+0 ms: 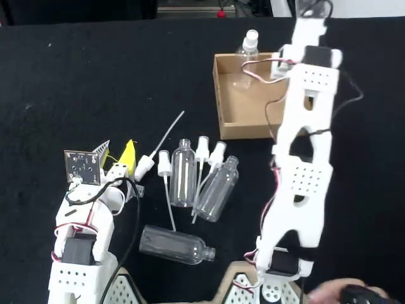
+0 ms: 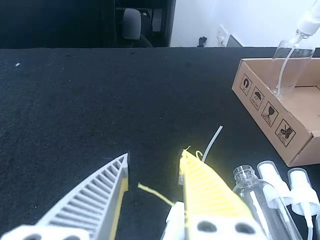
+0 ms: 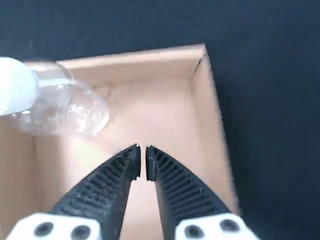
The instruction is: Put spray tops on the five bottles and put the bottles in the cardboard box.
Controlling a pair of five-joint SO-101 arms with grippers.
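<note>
Where the right gripper (image 3: pixel 142 156) hangs over the cardboard box (image 3: pixel 205 115), its jaws are almost together and hold nothing. Beside it, not touching, the capped bottle (image 3: pixel 60 107) stands upright against the box's far wall, spray top up. The left gripper (image 2: pixel 153 165) is spread apart near the uncapped bottles (image 1: pixel 183 172) lying on the table.

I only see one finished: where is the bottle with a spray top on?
In the high view, the capped bottle sits inside the cardboard box, at its far side.
</note>
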